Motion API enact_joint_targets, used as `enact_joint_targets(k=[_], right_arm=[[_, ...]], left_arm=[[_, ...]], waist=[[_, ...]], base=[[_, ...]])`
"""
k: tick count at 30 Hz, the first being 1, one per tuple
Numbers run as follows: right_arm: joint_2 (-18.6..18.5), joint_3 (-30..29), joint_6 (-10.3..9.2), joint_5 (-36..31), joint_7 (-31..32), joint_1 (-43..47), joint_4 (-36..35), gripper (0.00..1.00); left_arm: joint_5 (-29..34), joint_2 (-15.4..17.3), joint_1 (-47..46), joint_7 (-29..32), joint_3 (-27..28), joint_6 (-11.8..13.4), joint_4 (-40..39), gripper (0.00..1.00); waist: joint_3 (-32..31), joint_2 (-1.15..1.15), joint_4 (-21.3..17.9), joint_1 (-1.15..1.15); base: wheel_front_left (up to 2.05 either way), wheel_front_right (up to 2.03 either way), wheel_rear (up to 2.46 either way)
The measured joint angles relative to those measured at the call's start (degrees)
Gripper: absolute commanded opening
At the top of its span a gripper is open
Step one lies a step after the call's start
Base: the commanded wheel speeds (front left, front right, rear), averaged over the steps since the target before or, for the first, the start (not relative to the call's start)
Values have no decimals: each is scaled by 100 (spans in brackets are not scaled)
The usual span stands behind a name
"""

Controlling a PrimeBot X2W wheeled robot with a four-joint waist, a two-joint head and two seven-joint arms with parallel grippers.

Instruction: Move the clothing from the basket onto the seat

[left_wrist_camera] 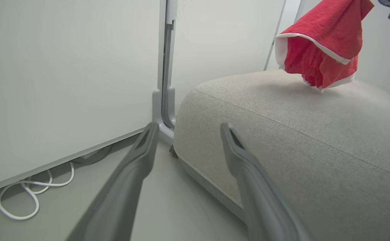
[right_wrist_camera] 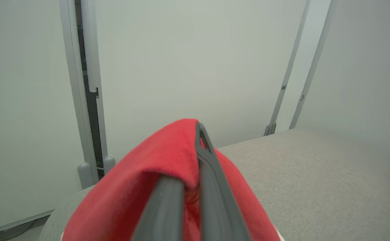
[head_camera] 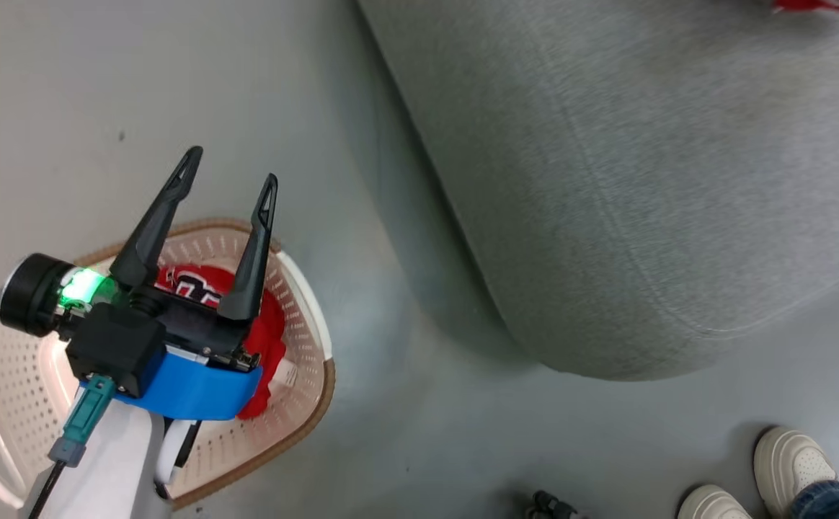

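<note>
Clothing [head_camera: 196, 285] in basket [head_camera: 318, 389] lies just under left gripper [head_camera: 231, 167] — splayed, empty; right gripper [right_wrist_camera: 186, 157] pinches second red garment [right_wrist_camera: 138, 190] over seat [right_wrist_camera: 315, 174].

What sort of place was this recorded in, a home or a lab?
Most likely a staged test room, not a lived-in home: plain white panel walls joined by grey posts, a loose white cable on the bare grey floor, and a grey sofa seat beside a laundry basket.

Head view from above; both wrist views low, toward the seat [head_camera: 643, 180].
</note>
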Motion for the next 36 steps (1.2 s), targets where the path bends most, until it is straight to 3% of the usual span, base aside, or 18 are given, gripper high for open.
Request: enact_joint_targets(k=[7,16,17,18,19,28,36], right_arm=[[-15,-692,1,-516,-57,-203,504,0],[124,-1106,1,-1089,-75,-163,1131,0],[129,-1129,1,-1157,-75,-155,1101,25],[137,-1146,1,-1207,-76,-154,1076,83],[162,-1165,1,-1239,-76,-151,1057,100],[327,-1174,1,-1346,-76,-12,1080,100],[415,-955,0,-1170,-77,598,1121,100]], left_arm=[[30,80,-143,73,-51,0,-187,100],[51,178,-168,166,-34,30,-280,100],[49,177,-169,168,-40,33,-280,100],[49,176,-176,168,-45,35,-279,100],[49,176,-187,166,-51,37,-278,100],[-25,111,-238,94,-126,68,-81,100],[-208,-253,-272,-40,-271,69,463,100]], waist=[[615,0,333,0],[758,0,431,-1],[747,0,431,-1],[735,0,434,-1],[722,0,437,-1],[522,0,490,-1],[14,0,653,-1]], base=[[0,0,0],[0,0,0],[0,0,0],[0,0,0],[0,0,0],[0,0,0],[0,0,0]])
